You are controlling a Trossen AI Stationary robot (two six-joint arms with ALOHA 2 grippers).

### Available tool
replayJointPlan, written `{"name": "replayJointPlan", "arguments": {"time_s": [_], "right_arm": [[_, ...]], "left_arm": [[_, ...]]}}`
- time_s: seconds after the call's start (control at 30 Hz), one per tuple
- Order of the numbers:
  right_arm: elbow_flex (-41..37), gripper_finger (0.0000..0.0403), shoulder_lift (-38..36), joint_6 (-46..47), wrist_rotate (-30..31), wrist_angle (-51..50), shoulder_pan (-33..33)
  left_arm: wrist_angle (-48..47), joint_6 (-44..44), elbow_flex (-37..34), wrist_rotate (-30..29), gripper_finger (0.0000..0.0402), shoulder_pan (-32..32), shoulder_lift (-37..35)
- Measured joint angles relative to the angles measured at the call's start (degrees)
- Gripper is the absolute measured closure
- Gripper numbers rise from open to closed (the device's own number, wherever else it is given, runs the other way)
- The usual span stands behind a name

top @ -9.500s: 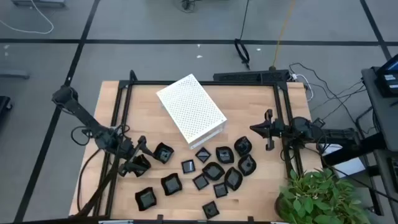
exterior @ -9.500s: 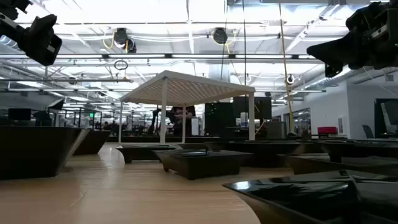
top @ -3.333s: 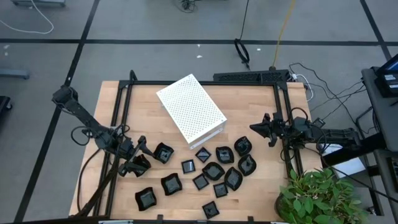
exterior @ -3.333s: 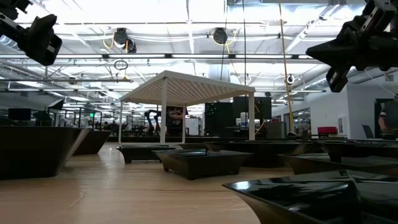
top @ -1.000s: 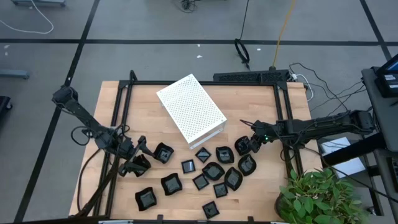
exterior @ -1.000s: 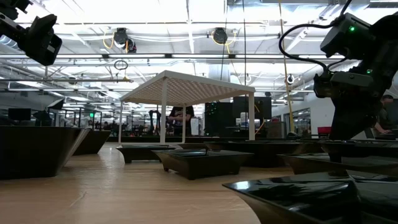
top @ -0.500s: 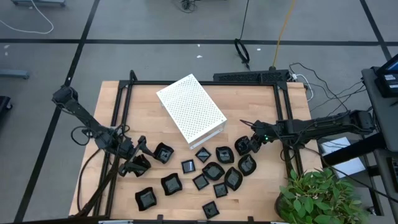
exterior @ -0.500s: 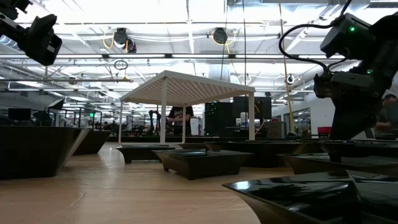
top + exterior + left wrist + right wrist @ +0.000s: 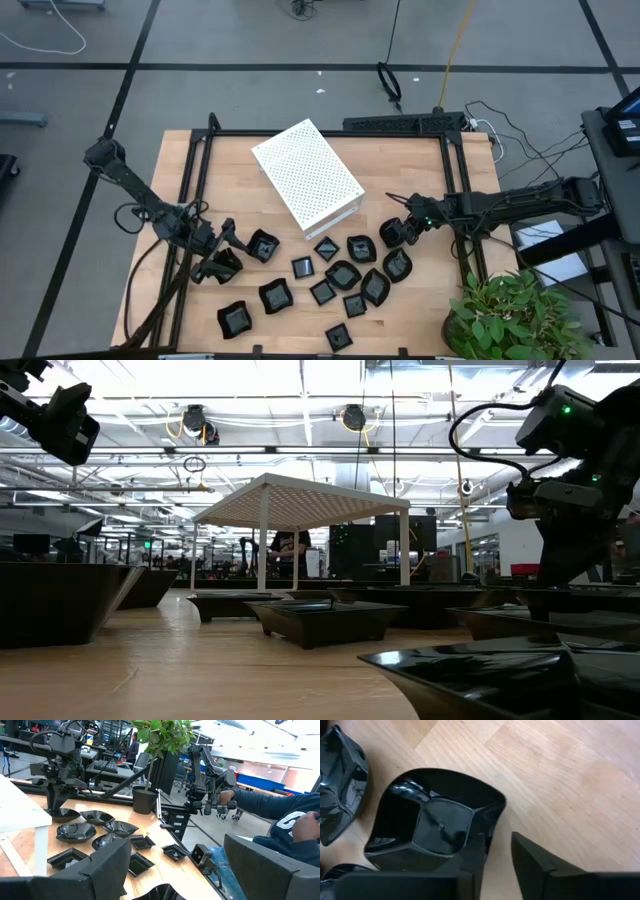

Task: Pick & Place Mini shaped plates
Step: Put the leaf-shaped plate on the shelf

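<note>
Right gripper (image 9: pixel 398 231) is sitting low over the top-right plate (image 9: pixel 436 820) of the cluster, fingers (image 9: pixel 540 862) parted narrowly and straddling its rim: one inside the dish, one outside on bare wood. Not clamping. That plate is glossy black, rounded outline with wavy raised rim and a flat squarish well, resting on the table (image 9: pixel 400 165) just right of the white perforated box (image 9: pixel 306 172). Another glossy black dish (image 9: pixel 340 785) is lying just beside it. Remaining mini plates (image 9: pixel 342 273) are spreading across the near half of the table. Left gripper (image 9: pixel 222 250) is hovering wide open at the cluster's left edge, holding nothing
</note>
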Motion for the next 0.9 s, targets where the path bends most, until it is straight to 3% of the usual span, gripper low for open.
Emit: {"name": "replayJointPlan", "arguments": {"time_s": [0.23,0.63,0.9], "right_arm": [[0.0,0.0399,-0.02,-1.42,0.0,0.25,0.02],[0.03,0.0403,-0.52,-6.87,0.22,8.86,-0.08],[3.7,0.0403,-5.15,-10.69,0.11,9.14,-1.43]], "left_arm": [[-0.01,0.0,-0.01,0.02,0.0078,-0.02,0.0],[0.0,0.0,0.0,0.02,0.0078,0.0,0.0],[0.0,0.0,0.0,0.02,0.0078,-0.02,0.02]]}}
